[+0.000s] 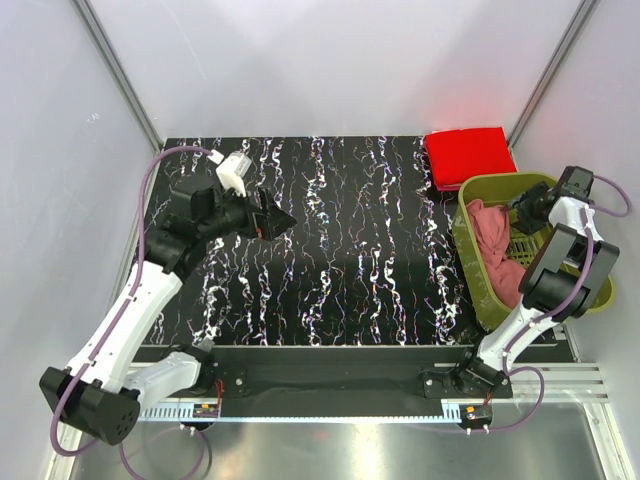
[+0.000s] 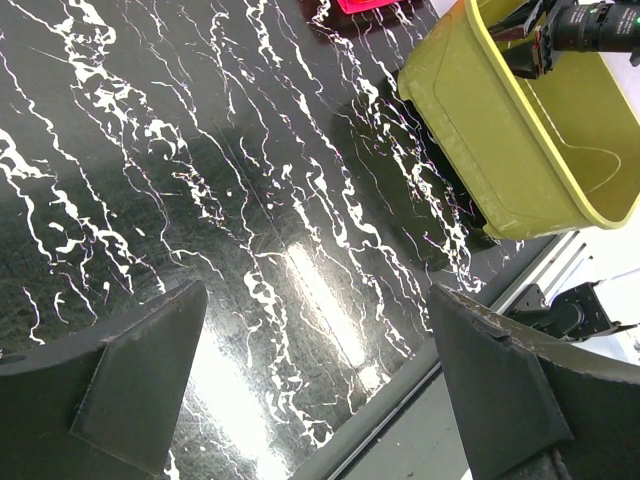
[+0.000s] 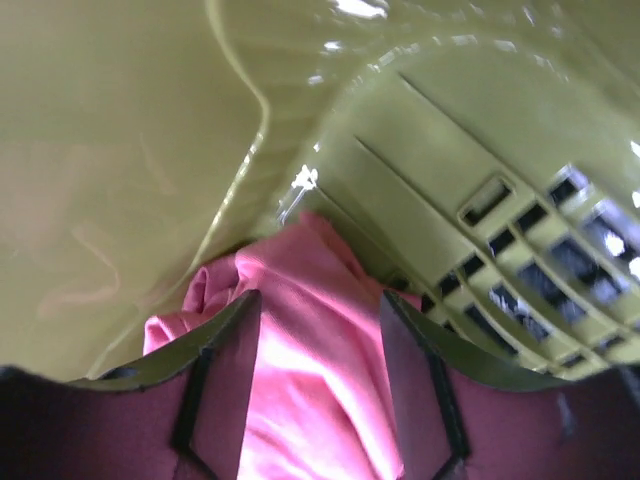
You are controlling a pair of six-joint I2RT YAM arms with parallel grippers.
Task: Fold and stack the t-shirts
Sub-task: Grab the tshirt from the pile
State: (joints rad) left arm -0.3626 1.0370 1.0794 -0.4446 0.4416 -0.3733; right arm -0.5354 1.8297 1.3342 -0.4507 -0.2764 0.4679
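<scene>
A salmon-pink t-shirt (image 1: pixel 495 250) lies crumpled in the olive-green basket (image 1: pixel 500 185) at the table's right edge. My right gripper (image 1: pixel 520 205) reaches down into that basket. In the right wrist view its jaws (image 3: pixel 320 300) stand apart astride a raised fold of the pink t-shirt (image 3: pixel 310 340), close to the basket wall (image 3: pixel 120 150). A brighter red t-shirt (image 1: pixel 470 155) lies folded flat at the back right corner, just behind the basket. My left gripper (image 1: pixel 285 222) hovers over the left part of the table, wide open (image 2: pixel 318 300) with nothing between its fingers.
The black white-veined table (image 1: pixel 340 250) spans the workspace between white side walls. The left wrist view shows the basket (image 2: pixel 480 130), the right gripper (image 2: pixel 540 35) inside it and the table's metal front rail (image 2: pixel 420 400).
</scene>
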